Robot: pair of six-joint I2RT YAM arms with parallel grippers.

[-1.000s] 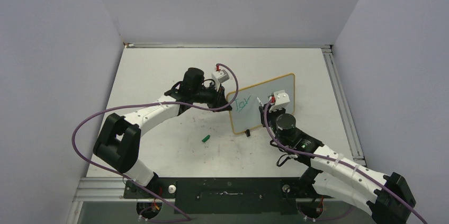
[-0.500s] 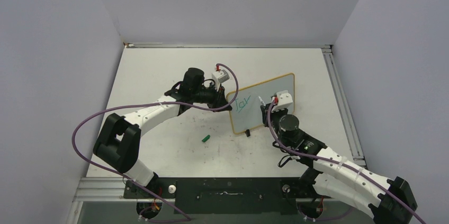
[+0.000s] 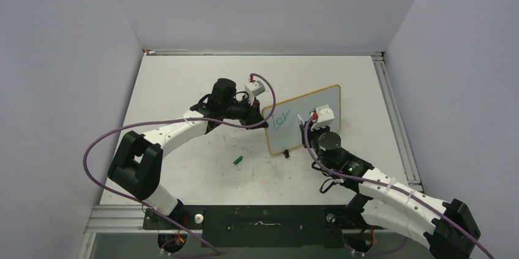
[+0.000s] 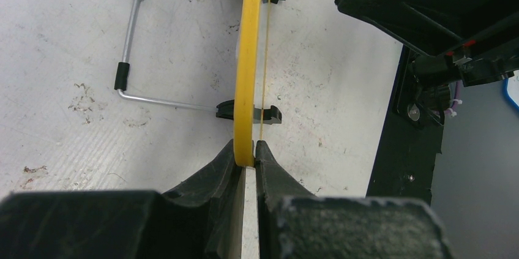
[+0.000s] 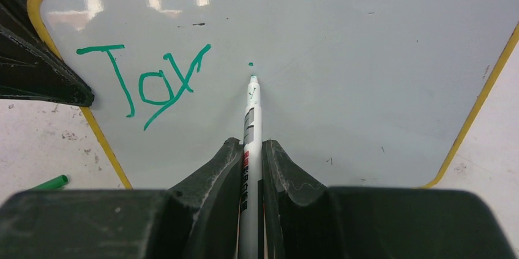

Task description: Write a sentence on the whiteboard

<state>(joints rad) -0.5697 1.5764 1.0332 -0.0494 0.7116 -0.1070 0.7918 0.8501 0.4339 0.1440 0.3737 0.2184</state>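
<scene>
While left hand point(image 4: 246, 149) pinches the whiteboard point(image 4: 248, 57), right hand point(image 5: 251, 149) pinches a marker point(image 5: 252, 103); barrel half hidden.

Lab test cell: bare grey partition walls point(image 3: 263, 2) around a scuffed white table point(image 3: 183, 81), aluminium rail point(image 3: 392, 112) alongside.

Top view looks down from afar; both wrist views sit close, sharing the whiteboard point(image 3: 291, 135).
</scene>
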